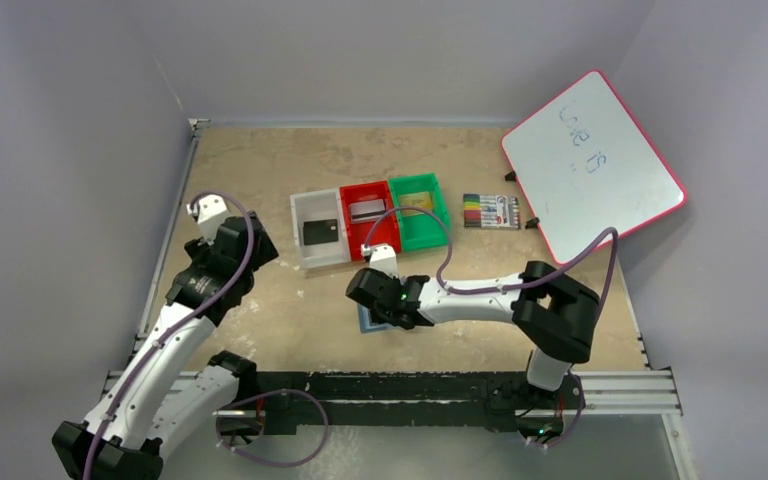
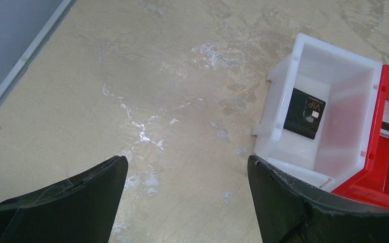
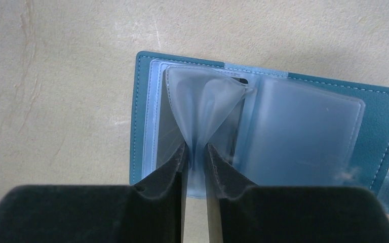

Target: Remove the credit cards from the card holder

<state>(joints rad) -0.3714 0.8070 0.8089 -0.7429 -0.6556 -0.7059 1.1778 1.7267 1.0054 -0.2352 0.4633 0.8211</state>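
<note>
Right gripper (image 3: 196, 149) pinching clear pocket (image 3: 202, 101) of open card holder (image 3: 380, 116), frame centre. Left gripper (image 2: 187, 167) spread over table (image 2: 157, 76), beside white bin (image 2: 334, 61).

Robotics lab, grey enclosure walls (image 1: 380, 50), mounting rail (image 1: 620, 384)

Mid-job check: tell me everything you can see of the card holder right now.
The card holder is a teal, stitched, leather-look folding wallet lying open and flat on the table, inside up. Frosted pale-blue plastic pockets fill it. The right pincer is pinched on one pocket leaf near the fold, holding it up in a crumpled ridge; the rest lie flat. What the pockets hold cannot be told.
</note>
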